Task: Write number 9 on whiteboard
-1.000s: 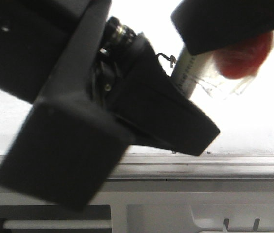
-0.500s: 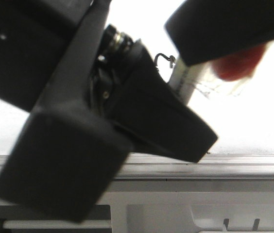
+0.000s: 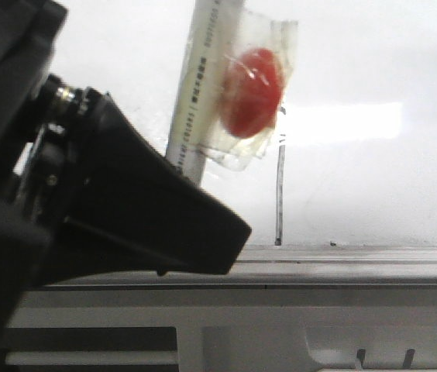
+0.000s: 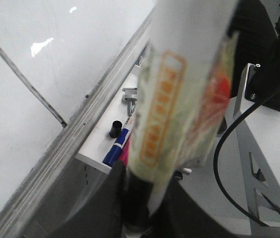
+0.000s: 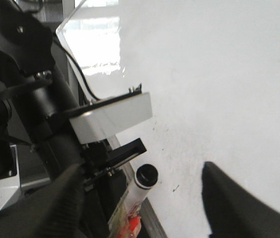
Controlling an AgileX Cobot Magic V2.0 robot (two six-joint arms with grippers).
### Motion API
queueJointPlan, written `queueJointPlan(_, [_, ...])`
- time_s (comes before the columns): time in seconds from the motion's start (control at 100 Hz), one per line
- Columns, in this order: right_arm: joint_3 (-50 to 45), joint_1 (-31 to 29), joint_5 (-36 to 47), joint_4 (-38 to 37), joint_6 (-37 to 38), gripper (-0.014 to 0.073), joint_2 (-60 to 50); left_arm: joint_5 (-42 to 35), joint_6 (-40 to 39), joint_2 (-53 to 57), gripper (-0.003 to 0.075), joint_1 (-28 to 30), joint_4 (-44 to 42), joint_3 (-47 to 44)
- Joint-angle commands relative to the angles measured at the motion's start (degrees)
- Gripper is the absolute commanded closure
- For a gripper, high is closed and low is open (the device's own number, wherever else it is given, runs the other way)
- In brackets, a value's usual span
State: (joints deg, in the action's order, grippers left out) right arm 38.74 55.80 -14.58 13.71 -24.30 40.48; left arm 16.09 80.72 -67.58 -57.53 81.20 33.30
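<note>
Here a white marker point(image 3: 195, 93) with a taped red patch stands nearly upright before the whiteboard point(image 3: 373, 178), its long axis leaning slightly right toward the top. It looks light, stiff and smooth, so it is best held around mid-barrel. The left gripper point(image 4: 140, 218) has its jaws closed on the marker's lower end, which looks like the dark tip, though that view is blurred. The number 9 point(image 3: 280, 182) is a thin black line running straight up from the grey edge rail point(image 3: 358, 256), just right of the marker, with a small hook at the top. The right gripper point(image 5: 145, 208) hangs near the board, jaws spread and empty. A blue pen point(image 4: 118, 148) lies in the tray below.
</note>
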Motion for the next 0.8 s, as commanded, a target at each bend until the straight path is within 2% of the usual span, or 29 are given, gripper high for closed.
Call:
queueJointPlan(0.0, [2.0,0.2,5.1,0.3,-0.3,0.0395,-2.2,-1.0,-0.5,1.4,0.0739,0.1,5.0,0.6])
queueJointPlan(0.09, [2.0,0.2,4.6,0.3,-0.3,0.0664,-3.7,-3.4,-0.5,1.4,0.0739,0.1,8.8,0.5])
queueJointPlan(0.18, [2.0,0.2,3.7,0.3,-0.3,0.0658,-4.3,-7.5,-0.5,1.4,0.0739,0.1,13.9,0.5])
queueJointPlan(0.31, [2.0,0.2,2.2,0.3,-0.3,0.0658,-4.3,-18.9,-0.6,1.4,0.0739,0.1,25.5,0.5])
queueJointPlan(0.53, [2.0,0.2,2.2,0.3,-0.3,0.0658,-4.3,-32.2,-4.6,1.2,0.0739,-2.6,25.5,2.4])
queueJointPlan(0.79, [2.0,-1.8,2.2,0.3,-0.3,0.0658,-4.3,-38.7,-6.1,-6.4,0.0739,-5.8,25.5,6.9])
